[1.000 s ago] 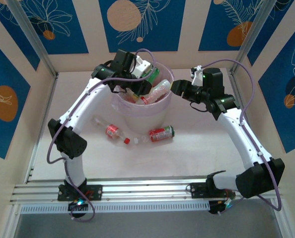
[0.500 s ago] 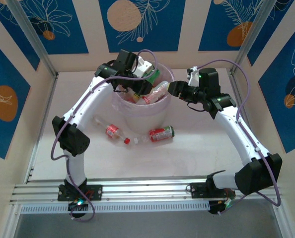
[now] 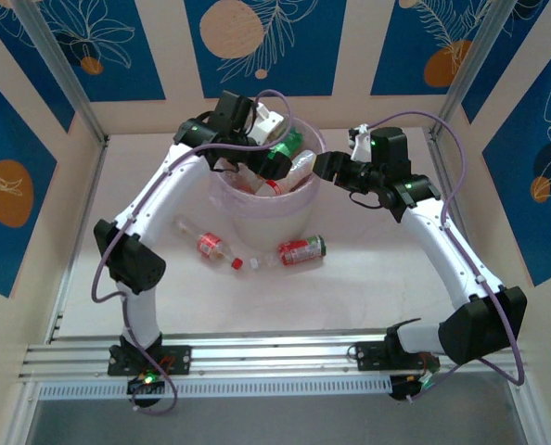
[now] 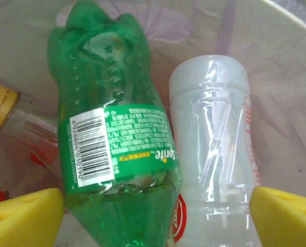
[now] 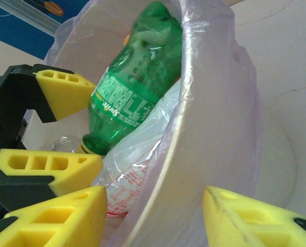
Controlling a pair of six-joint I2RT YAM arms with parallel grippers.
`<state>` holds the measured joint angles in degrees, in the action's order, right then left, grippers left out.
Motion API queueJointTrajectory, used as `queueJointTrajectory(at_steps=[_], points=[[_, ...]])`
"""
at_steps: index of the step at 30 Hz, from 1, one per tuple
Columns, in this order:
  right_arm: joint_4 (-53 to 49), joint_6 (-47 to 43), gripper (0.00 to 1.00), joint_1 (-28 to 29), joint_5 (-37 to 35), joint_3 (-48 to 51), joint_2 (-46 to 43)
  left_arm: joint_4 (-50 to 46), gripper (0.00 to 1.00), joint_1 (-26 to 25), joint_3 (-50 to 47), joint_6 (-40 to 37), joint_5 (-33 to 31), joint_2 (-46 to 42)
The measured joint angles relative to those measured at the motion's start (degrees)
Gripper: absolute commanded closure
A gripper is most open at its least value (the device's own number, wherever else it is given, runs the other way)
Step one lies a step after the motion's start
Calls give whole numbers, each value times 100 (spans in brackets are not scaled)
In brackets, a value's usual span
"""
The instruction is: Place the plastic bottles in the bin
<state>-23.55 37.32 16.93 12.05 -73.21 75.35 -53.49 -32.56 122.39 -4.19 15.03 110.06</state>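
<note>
Over the bin (image 3: 262, 221), the left tool (image 4: 155, 218) hung with its yellow pads spread wide. A green bottle (image 4: 117, 139) lay between them, cap down inside the lilac liner. It rested beside a clear bottle (image 4: 215, 139) and a yellow-capped bottle (image 4: 1, 105). The right tool (image 5: 153, 218) stood part open at the bin's right rim, one pad inside, one outside. A red-labelled bottle (image 3: 211, 245) and a second bottle (image 3: 301, 249) lay on the counter (image 3: 368, 278), just in front of the bin.
</note>
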Motion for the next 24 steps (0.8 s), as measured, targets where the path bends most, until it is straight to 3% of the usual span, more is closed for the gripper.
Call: queueJointTrajectory(at_steps=[7, 16, 19, 24], points=[[-2, -39, 48, 0, -2, 0, 0, 72, 11, 0, -243, 109, -55, -601], [-7, -90, 48, 0, -4, 0, 0, 164, 7, 111, -1360, 433, -857, -2262], [-7, -105, 48, 20, -4, 0, 0, 179, 3, 442, -2035, 706, -1104, -3021], [-7, -125, 47, 37, -2, 0, 0, 332, 0, 1604, -3543, 1412, -1169, -4225]])
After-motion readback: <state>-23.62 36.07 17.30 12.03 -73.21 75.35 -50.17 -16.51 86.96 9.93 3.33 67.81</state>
